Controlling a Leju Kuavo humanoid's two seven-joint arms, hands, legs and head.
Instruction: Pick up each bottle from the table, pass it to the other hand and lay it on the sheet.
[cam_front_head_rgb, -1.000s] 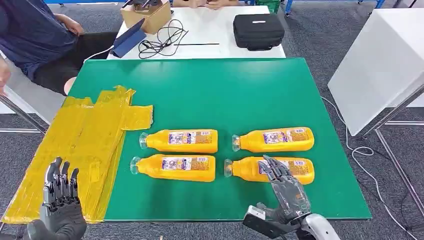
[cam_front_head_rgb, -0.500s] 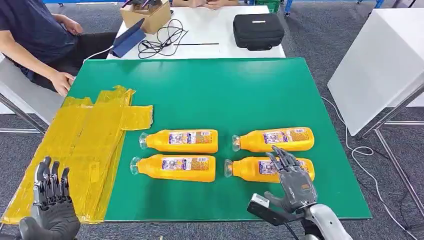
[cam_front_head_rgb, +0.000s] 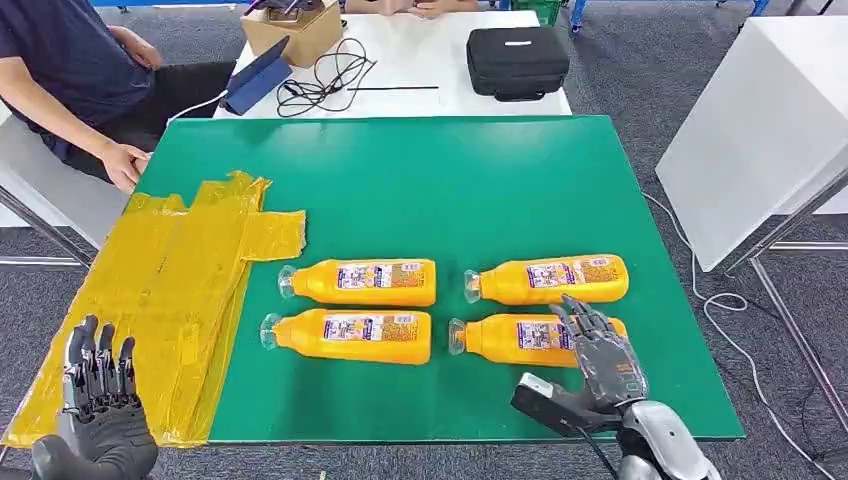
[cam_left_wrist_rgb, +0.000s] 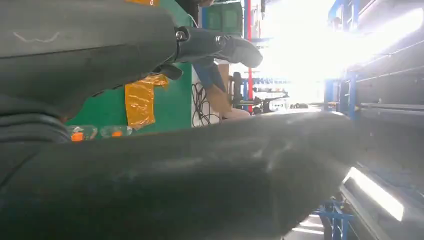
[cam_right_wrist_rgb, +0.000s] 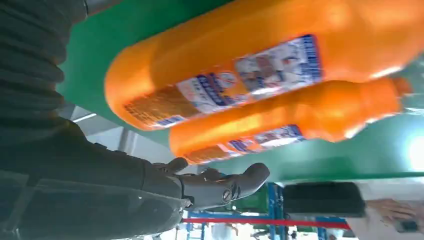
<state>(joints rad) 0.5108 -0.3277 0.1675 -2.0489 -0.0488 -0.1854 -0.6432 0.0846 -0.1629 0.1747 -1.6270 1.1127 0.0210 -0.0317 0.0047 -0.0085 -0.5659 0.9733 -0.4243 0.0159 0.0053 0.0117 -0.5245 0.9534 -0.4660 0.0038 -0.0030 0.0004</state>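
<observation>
Several orange bottles lie on their sides on the green table (cam_front_head_rgb: 450, 190), caps to the left. The near-right bottle (cam_front_head_rgb: 520, 339) has my right hand (cam_front_head_rgb: 603, 358) over its base end, fingers apart and holding nothing. In the right wrist view that bottle (cam_right_wrist_rgb: 260, 65) looms close, with the far-right bottle (cam_right_wrist_rgb: 295, 122) behind it. The far-right bottle (cam_front_head_rgb: 545, 278), far-left bottle (cam_front_head_rgb: 360, 282) and near-left bottle (cam_front_head_rgb: 348, 335) lie untouched. The yellow sheet (cam_front_head_rgb: 160, 290) covers the table's left side. My left hand (cam_front_head_rgb: 95, 400) hovers open at the sheet's near corner.
A person (cam_front_head_rgb: 60, 80) sits at the table's far-left corner with a hand (cam_front_head_rgb: 125, 165) by the edge. Behind stands a white table (cam_front_head_rgb: 400, 60) with a black case (cam_front_head_rgb: 517, 62), cables and a cardboard box. A white cabinet (cam_front_head_rgb: 760, 130) stands to the right.
My right hand has slid right along the near-right bottle toward its base end. My left hand has shifted slightly left. The person's hand has come to rest by the table's edge.
</observation>
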